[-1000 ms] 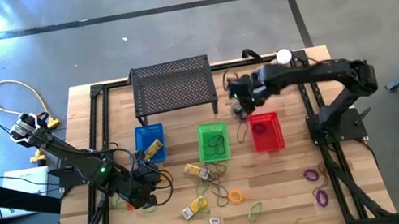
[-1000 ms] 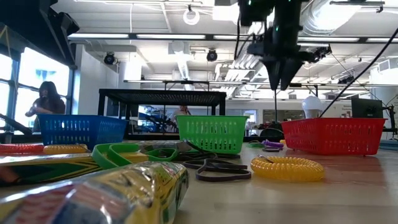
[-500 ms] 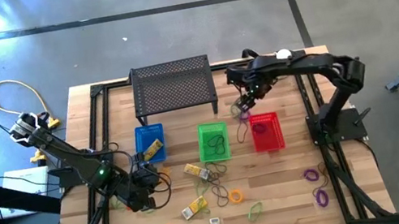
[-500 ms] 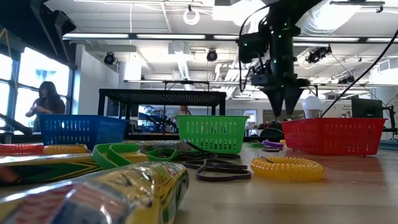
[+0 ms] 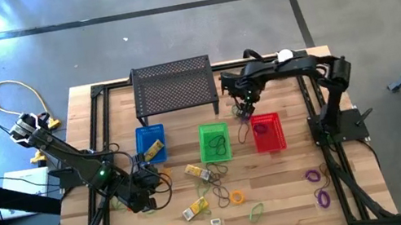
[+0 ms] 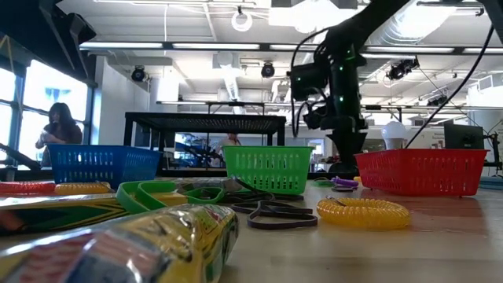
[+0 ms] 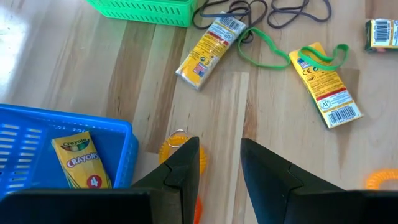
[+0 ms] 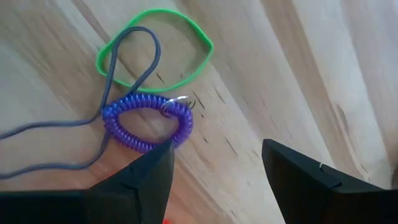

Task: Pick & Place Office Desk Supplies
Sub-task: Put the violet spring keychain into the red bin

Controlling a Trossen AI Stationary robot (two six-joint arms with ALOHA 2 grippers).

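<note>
My right gripper (image 5: pixel 243 110) (image 8: pixel 214 163) is open and low over the table, in the gap between the green basket (image 5: pixel 214 141) and the red basket (image 5: pixel 268 132). Ahead of its fingers a purple coil loop (image 8: pixel 146 124), a green band (image 8: pixel 155 50) and a dark band (image 8: pixel 127 59) lie flat on the wood. My left gripper (image 5: pixel 143 190) (image 7: pixel 217 165) is open, near the blue basket (image 7: pixel 68 146), which holds a crayon box (image 7: pixel 78 158). An orange coil (image 7: pixel 171 148) lies partly hidden under one finger. Yellow boxes (image 7: pixel 208 43) (image 7: pixel 323 78) lie farther off.
A black mesh rack (image 5: pixel 174 88) stands at the far edge, and a white ball (image 5: pixel 285 56) at the far right. Loose loops and yellow boxes (image 5: pixel 195 208) are scattered over the near half, with purple loops (image 5: pixel 319 187) near the right. People show in the room behind.
My right gripper has come down from well above the baskets to just over the table between the green and red baskets, and it has turned. The left arm has kept still.
</note>
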